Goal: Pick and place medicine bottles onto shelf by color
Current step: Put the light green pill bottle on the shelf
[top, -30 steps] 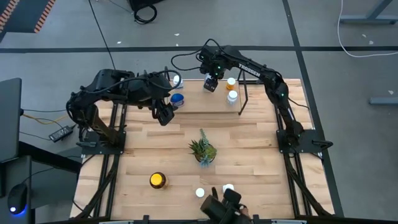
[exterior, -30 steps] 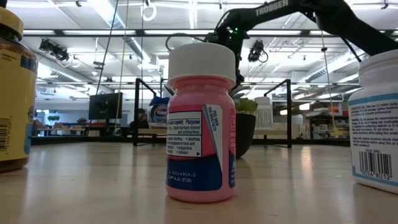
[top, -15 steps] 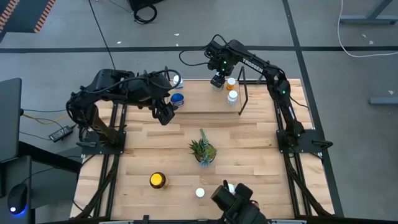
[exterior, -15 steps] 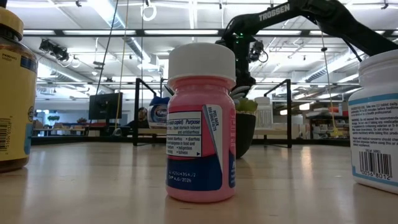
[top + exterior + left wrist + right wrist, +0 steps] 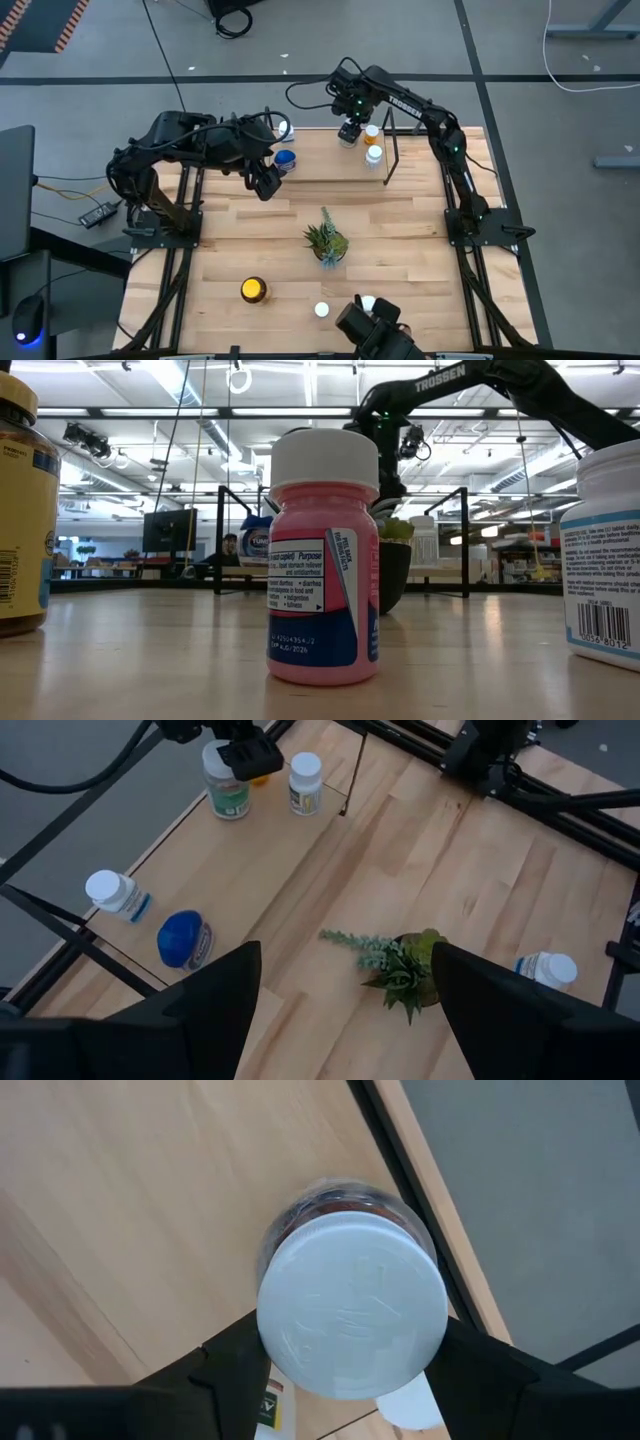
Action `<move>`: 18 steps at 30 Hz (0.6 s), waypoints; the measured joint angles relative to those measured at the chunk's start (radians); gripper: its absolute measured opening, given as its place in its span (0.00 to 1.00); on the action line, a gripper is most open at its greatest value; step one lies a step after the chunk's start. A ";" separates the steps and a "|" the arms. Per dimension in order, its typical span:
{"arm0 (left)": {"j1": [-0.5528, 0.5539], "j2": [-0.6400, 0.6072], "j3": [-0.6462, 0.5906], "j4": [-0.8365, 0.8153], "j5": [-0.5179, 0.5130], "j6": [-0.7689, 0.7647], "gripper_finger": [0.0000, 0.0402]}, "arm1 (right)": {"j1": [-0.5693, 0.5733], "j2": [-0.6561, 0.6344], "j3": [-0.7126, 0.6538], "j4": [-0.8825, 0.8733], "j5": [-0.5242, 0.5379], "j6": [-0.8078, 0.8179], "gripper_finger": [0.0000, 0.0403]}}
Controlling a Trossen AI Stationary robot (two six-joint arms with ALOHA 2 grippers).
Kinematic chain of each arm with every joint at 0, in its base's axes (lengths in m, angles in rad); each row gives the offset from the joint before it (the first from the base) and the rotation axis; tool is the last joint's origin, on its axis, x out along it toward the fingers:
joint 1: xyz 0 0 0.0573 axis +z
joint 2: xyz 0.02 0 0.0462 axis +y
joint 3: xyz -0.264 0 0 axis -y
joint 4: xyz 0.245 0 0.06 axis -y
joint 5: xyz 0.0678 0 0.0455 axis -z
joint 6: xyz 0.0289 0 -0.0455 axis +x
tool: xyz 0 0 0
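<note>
My right gripper is over the right half of the shelf, shut on a white-capped bottle with a green label. An orange bottle and a white bottle stand on the shelf just to the right of it. On the shelf's left end stand a blue bottle and another white-capped bottle. My left gripper hangs open above the table, near the blue bottle, with nothing between its fingers. My right gripper pinches the bottle's white cap by its sides between the two fingers. The fingers come from above and point down. The bottle is upright below them; I cannot tell whether its base rests on the shelf.
A small spiky plant stands mid-table. Toward the near edge are a yellow-lidded jar and two white-capped bottles. In the low view a pink bottle stands close in front. Black wire uprights close the shelf's right end.
My right gripper has carried the white-capped bottle a little toward the table's right edge, closer to the orange bottle, and has then kept still. The bottle has stayed upright in the hold.
</note>
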 joint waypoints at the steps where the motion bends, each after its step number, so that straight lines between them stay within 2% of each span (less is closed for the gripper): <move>1: 0.000 0.000 0.000 0.000 0.000 0.000 0.74 | 0.002 0.000 0.000 0.000 0.000 -0.004 0.60; 12: 0.000 0.000 0.000 0.000 0.000 -0.002 0.74 | 0.009 0.000 -0.001 0.010 -0.008 -0.026 0.61; 18: 0.000 0.000 0.000 0.000 0.000 -0.002 0.74 | 0.008 0.001 -0.001 0.018 -0.008 -0.023 0.67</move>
